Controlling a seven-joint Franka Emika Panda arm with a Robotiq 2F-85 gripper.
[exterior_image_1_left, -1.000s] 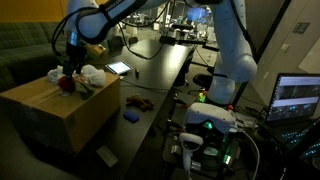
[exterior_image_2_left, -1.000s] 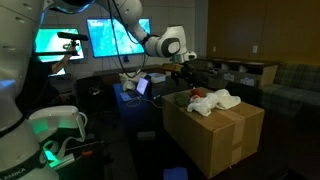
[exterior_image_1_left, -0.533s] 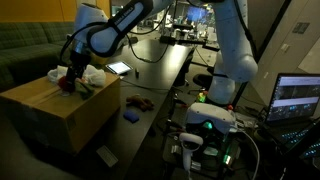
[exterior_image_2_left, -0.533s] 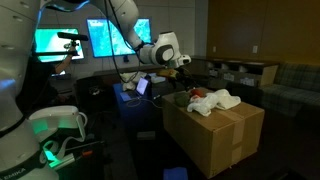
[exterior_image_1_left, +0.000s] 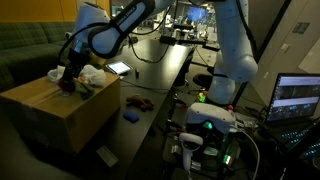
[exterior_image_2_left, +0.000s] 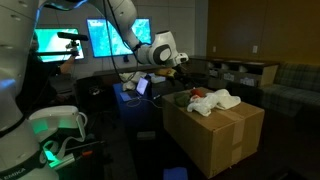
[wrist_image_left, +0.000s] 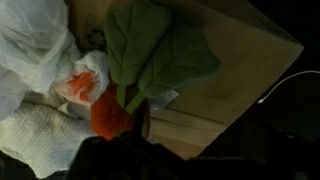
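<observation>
Dim lab room, screens glowing at the back, and a cardboard box (exterior_image_1_left: 60, 112) (exterior_image_2_left: 225, 135) standing on a long dark table (exterior_image_1_left: 155, 60). On top of the box, in a corner, lies what looks like a red flower (exterior_image_1_left: 67, 85) (wrist_image_left: 108, 118) with broad green leaves (wrist_image_left: 160, 50), though the light is too poor to be sure. White cloths (exterior_image_1_left: 92, 74) (exterior_image_2_left: 222, 99) (wrist_image_left: 35, 45) are bunched right against it.

The gripper (exterior_image_1_left: 68, 70) (exterior_image_2_left: 184, 62) hangs just above the flower with its jaws spread wide and nothing between them.

The main risk, as I judge it, is the crowding. The cloths touch the flower head, so jaws coming straight down could pinch fabric along with it or drag a cloth across the box. The soft leaves could also fold under a finger.

In the wrist view, the box edge (wrist_image_left: 265, 55) runs close beyond the leaves, and a sideways nudge could tip the flower over it. The bare cardboard (exterior_image_1_left: 40, 100) away from the cloths is the open side.
</observation>
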